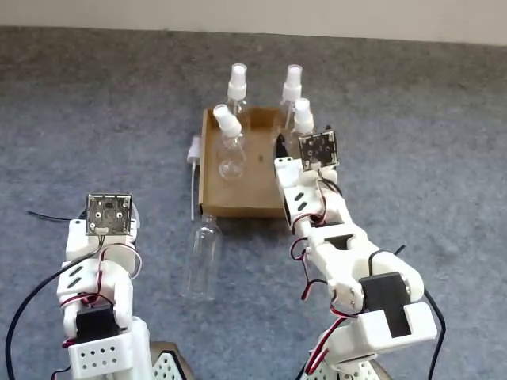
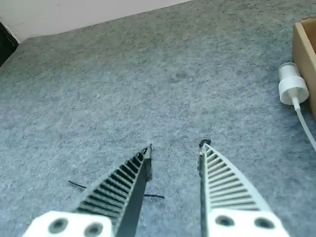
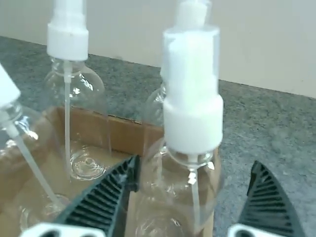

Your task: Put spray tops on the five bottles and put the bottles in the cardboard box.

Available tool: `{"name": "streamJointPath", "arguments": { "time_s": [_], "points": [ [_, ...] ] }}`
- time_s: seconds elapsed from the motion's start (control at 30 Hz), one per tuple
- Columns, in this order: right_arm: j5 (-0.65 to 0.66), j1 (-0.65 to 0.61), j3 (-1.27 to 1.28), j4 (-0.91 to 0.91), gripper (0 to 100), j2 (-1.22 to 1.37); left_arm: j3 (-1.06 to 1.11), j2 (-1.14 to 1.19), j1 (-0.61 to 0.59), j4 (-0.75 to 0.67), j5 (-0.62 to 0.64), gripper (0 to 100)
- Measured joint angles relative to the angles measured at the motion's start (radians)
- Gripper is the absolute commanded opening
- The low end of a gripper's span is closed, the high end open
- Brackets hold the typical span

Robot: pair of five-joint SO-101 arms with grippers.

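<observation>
Two arms: left arm (image 1: pixel 99 277) folded back near-left, left gripper (image 2: pixel 177 145) empty, jaws parted above carpet (image 2: pixel 123 74). Uncapped bottle (image 1: pixel 200 257) lay just before cardboard box (image 1: pixel 238 208). Right arm (image 1: pixel 333 237) stretched far, right gripper (image 3: pixel 195 163) wide open astride nearer capped bottle (image 3: pixel 190 123) at box's right side.

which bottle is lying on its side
The uncapped bottle on the carpet near the cardboard box's front edge; the other four stand upright with spray tops on.

Carpet (image 1: pixel 95 119), box (image 1: pixel 238 208), capless bottle (image 1: pixel 201 257), spray top (image 1: pixel 194 157)
</observation>
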Motion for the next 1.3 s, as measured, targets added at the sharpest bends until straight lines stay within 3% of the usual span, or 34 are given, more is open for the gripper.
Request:
{"name": "streamJointPath", "arguments": {
  "time_s": [0.27,0.4,0.53,0.7,0.87,1.0,1.13,1.3],
  "points": [
    [0.0,-0.005,0.0,0.152,28.4,-0.112,0.0,0.0,0.0,0.0,0.0,15],
    [0.0,-0.02,0.0,0.218,35.0,-0.189,0.0,0.0,0.0,0.0,0.0,15],
    [0.0,-0.037,-0.003,0.282,35.4,-0.232,0.0,0.0,0.0,0.0,0.0,15],
    [0.0,-0.034,-0.101,0.451,35.4,-0.307,0.0,0.0,0.0,0.0,0.0,15],
    [0.0,-0.037,-0.293,0.761,35.4,-0.454,0.0,0.0,0.0,0.0,0.0,15],
    [0.0,-0.058,-0.463,1.115,35.4,-0.535,0.0,0.0,0.0,0.0,0.0,15],
    [-0.014,-0.169,-0.583,1.494,35.4,-0.557,0.0,0.0,0.0,0.0,0.0,15],
    [-0.203,-0.39,-0.617,1.786,35.4,-0.545,0.0,0.0,-0.025,0.0,0.0,15]
  ]
}}
